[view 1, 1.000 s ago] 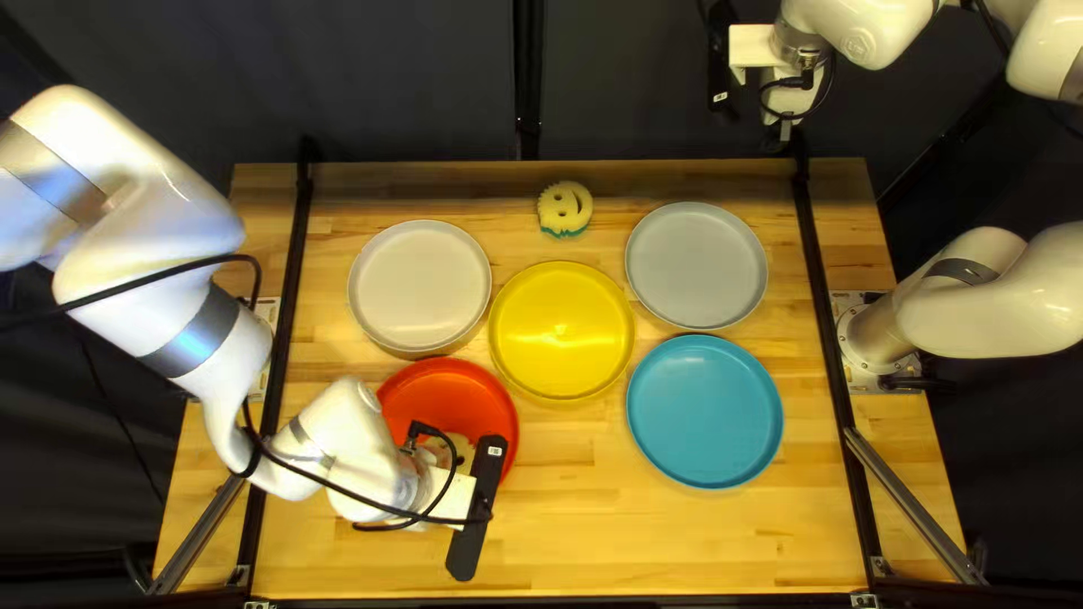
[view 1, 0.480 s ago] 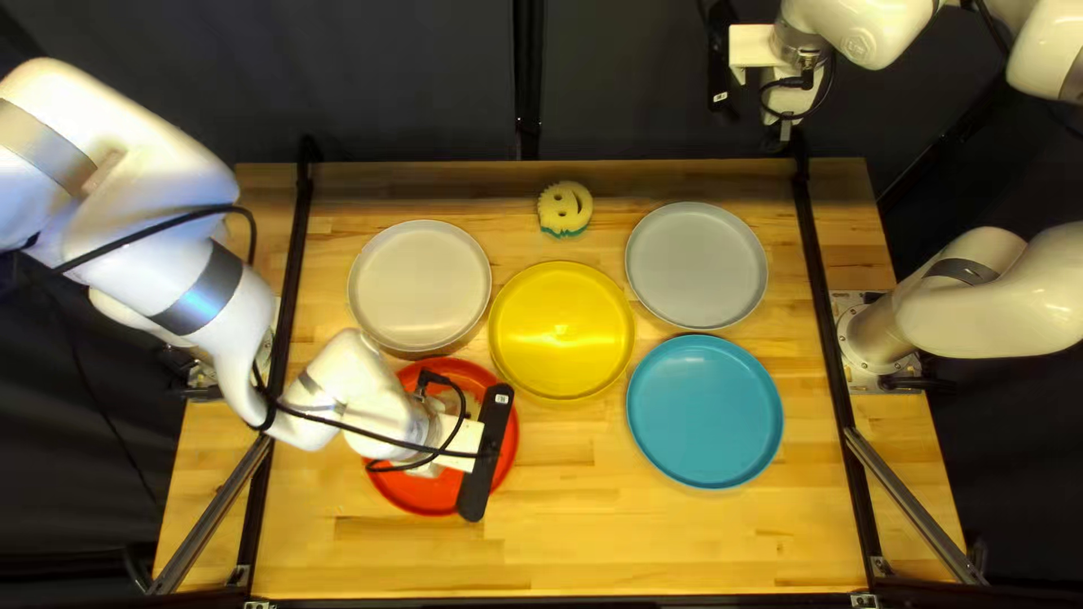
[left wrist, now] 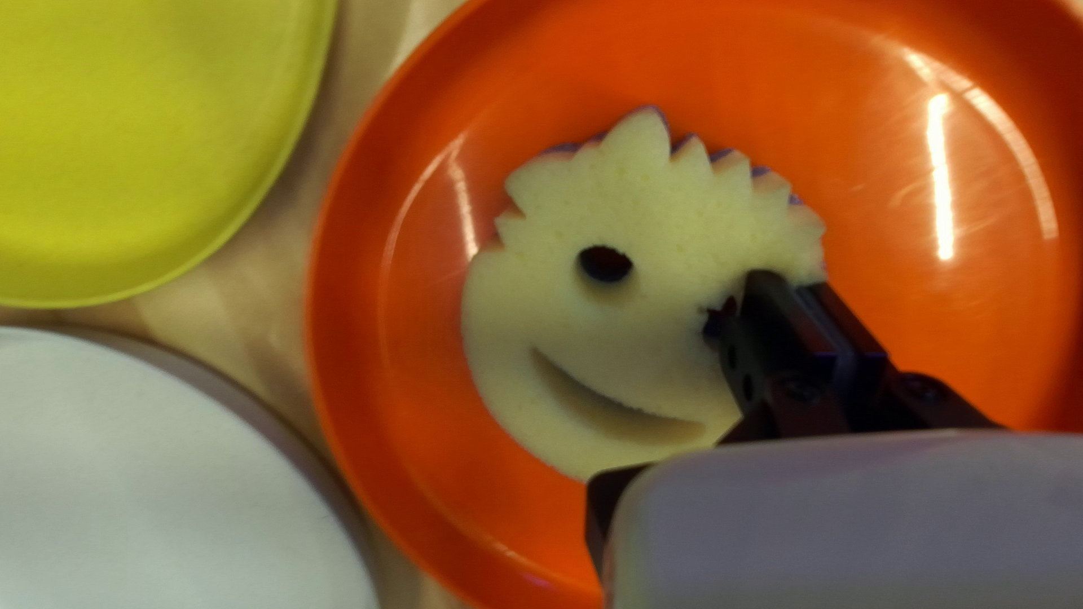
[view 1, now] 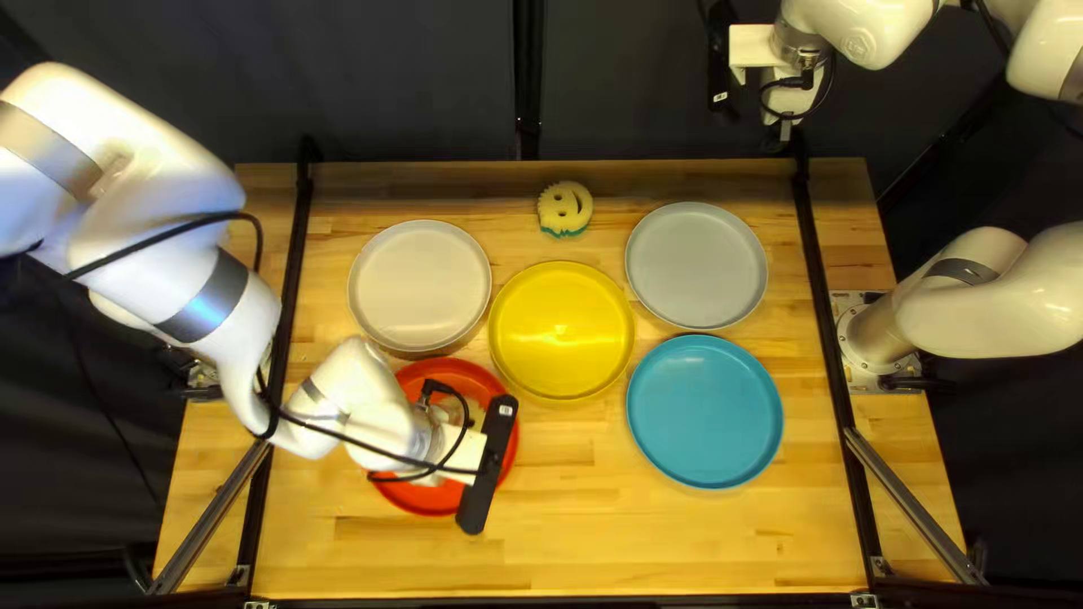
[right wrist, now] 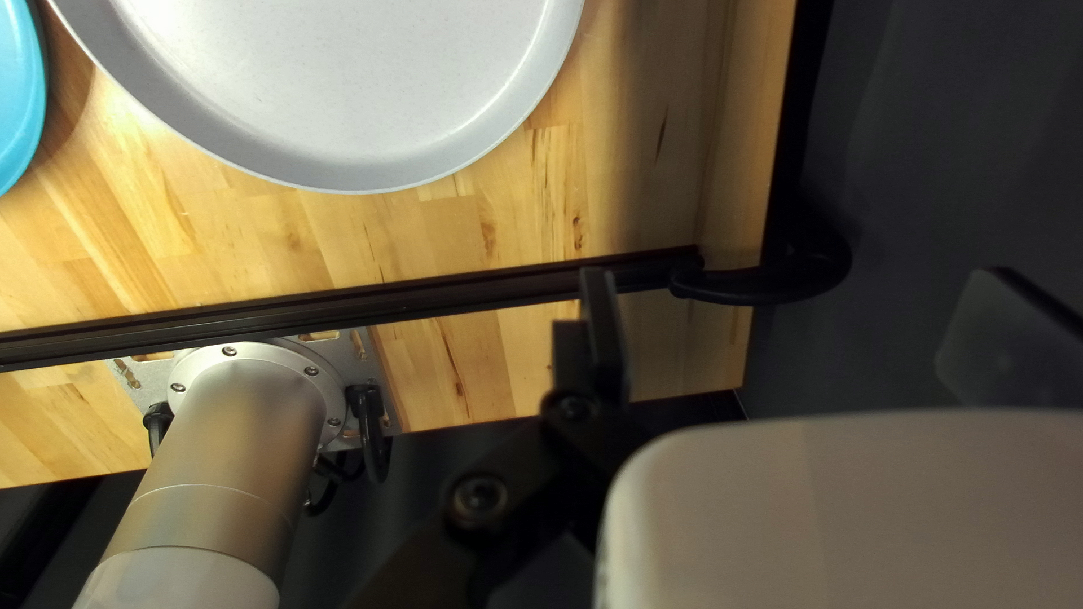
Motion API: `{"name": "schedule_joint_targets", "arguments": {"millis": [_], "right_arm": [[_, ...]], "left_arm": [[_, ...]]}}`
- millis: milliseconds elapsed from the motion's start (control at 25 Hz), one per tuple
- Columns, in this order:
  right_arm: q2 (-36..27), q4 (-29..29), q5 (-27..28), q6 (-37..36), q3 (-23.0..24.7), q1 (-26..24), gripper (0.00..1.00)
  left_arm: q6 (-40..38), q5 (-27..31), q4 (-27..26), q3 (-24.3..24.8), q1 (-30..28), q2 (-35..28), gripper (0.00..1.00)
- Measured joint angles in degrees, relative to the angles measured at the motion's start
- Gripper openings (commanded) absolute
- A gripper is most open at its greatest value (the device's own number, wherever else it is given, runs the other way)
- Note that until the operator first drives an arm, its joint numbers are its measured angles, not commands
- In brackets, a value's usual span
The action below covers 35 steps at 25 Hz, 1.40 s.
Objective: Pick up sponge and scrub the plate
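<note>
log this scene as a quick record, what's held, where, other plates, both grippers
left gripper: shut on the smiley sponge, one finger at its eye hole
sponge position: inside the outline of the red plate, smiling face up; contact with the plate cannot be told
right gripper: open, off the table, beyond its far edge
spare sponge: near the far edge, behind the yellow plate
other plates: white, grey, blue
</note>
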Motion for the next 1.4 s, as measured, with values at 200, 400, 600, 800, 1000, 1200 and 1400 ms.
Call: {"name": "schedule_joint_targets", "arguments": {"millis": [200,400,600,800,1000,1200,1400], "right_arm": [[0.0,0.0,0.0,0.0,0.0,0.0,1.00],[0.0,0.0,0.0,0.0,0.0,0.0,1.00],[0.0,0.0,0.0,0.0,0.0,0.0,1.00],[0.0,0.0,0.0,0.0,0.0,0.0,1.00],[0.0,0.0,0.0,0.0,0.0,0.0,1.00],[0.0,0.0,0.0,0.0,0.0,0.0,1.00],[0.0,0.0,0.0,0.0,0.0,0.0,1.00]], "left_arm": [[-0.7,1.0,-0.1,-1.5,-1.3,1.0,0.00],[2.1,-0.4,0.3,-0.6,2.1,0.9,0.00],[6.6,-2.6,0.3,0.2,6.9,1.3,0.00],[10.1,-4.0,-0.2,0.8,9.9,1.2,0.00],[8.4,-3.6,-0.4,1.0,7.8,0.8,0.00],[4.6,-2.4,-0.9,0.7,3.4,0.7,0.00],[0.1,-0.8,-1.5,1.4,-1.1,-0.6,0.00]]}}
